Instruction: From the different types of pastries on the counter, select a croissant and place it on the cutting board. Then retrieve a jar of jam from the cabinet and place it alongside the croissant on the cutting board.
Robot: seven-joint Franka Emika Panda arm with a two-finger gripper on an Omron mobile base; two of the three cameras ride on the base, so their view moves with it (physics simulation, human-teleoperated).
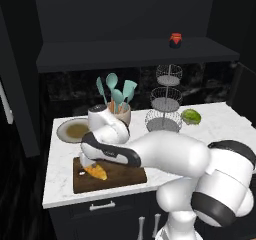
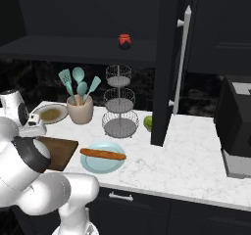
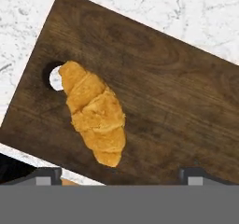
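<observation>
- The croissant [image 3: 97,113] – golden-orange, ridged, crescent-shaped – lies flat on the cutting board [image 3: 163,87], above and between the fingertips [image 3: 195,175], one end overlapping the board's pale hole.
- The cutting board is dark brown wood, lying on the white marble counter [image 3: 140,3].
- The jar of jam [image 1: 175,40] – dark, red-topped – stands upright on the cabinet [image 1: 100,54] shelf.

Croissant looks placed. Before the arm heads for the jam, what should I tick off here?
1. Croissant lies on the cutting board: ok.
2. Croissant free of the hand, fingertips apart with nothing between them: ok.
3. Board has bare room beside the croissant for the jar: ok.
4. Jam jar stands upright on the cabinet shelf: ok.
5. Nothing stands close around the jar: ok.
6. Shelf within the arm's reach from here: cannot tell.
</observation>
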